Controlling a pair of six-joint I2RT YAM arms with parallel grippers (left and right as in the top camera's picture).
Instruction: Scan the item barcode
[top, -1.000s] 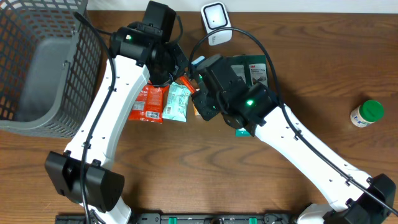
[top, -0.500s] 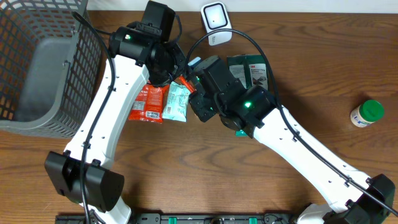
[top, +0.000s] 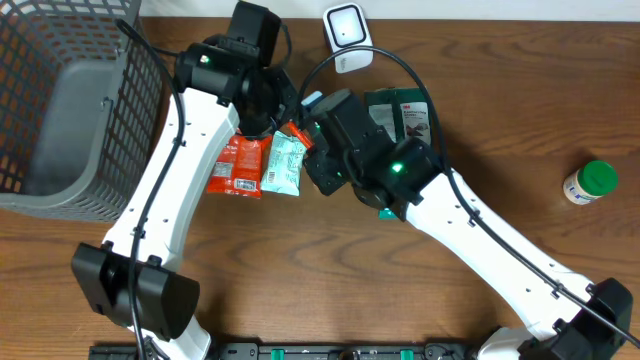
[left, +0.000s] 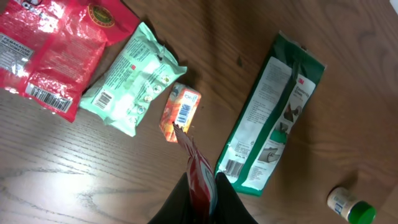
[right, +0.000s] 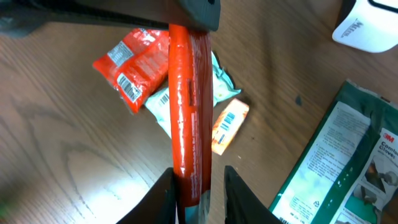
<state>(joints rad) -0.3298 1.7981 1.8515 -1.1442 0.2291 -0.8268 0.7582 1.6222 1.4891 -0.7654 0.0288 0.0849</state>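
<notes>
**Over mid-tabletop (top: 520, 120), two tools meet on one red stick packet (right: 189, 106)**

At the far left of the overhead frame stands a grey plastic basket (top: 75, 120), on the wooden surface. Just right of it, the white left arm runs up the frame. Its left tool (left: 200, 196) is pressed together on one end of the red stick packet and holds it clear of the wood, above the frame's centre.

Under that spot three things lie flat in a row. A red snack bag (top: 236, 167) comes first, with a mint-green pouch (top: 285, 165) touching its right edge. A small orange box (left: 180, 112) sits close beside the pouch, its barcode facing up.

From the lower right comes the right arm. Its right tool (right: 199, 186) has one finger on each side of the packet's other end. The fingers are slightly spread, and a sliver of gap shows on one side in the right wrist view.

Further right, a dark green packet (top: 405, 115) lies flat, partly under that arm. Just above it at the top edge stands the white scanner (top: 345, 30). A white bottle (top: 590, 182) with a green cap rests well apart, near the right edge.
</notes>
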